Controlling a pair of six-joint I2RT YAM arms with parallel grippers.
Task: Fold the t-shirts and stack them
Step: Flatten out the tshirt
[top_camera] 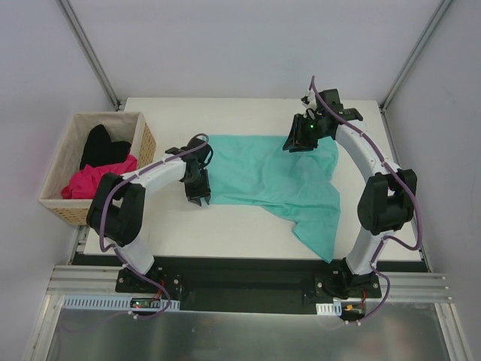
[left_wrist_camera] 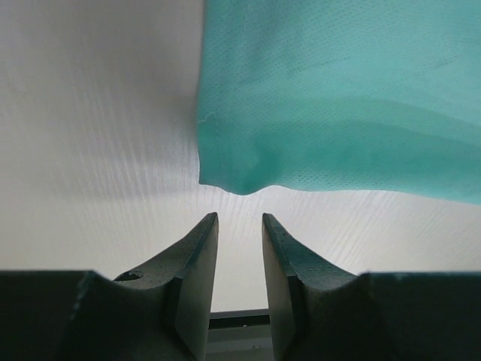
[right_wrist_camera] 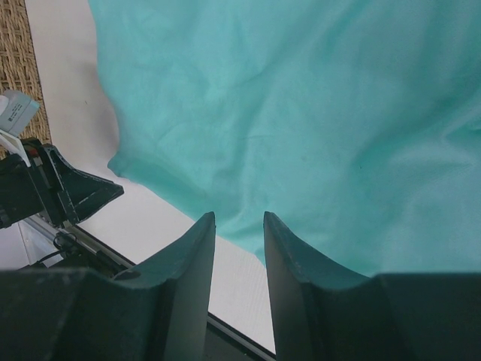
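– Shirts first: where are they?
– 1 teal shirt [top_camera: 274,177] lies spread on the table [top_camera: 225,233], not folded yet. 1 pink shirt [top_camera: 90,180] and 1 black shirt [top_camera: 101,144] sit in the basket [top_camera: 143,131].
– And the fingers?
– Left gripper [left_wrist_camera: 239,219] is parted and empty, just beside the teal edge. Right gripper [right_wrist_camera: 238,218] is parted too, over the cloth, holding nothing.
– What could go wrong?
– 1 corner reaches the near table edge, so I think a hard pull may drag it off. A shallow pinch may miss the cloth.
– Any words to read?
– None.
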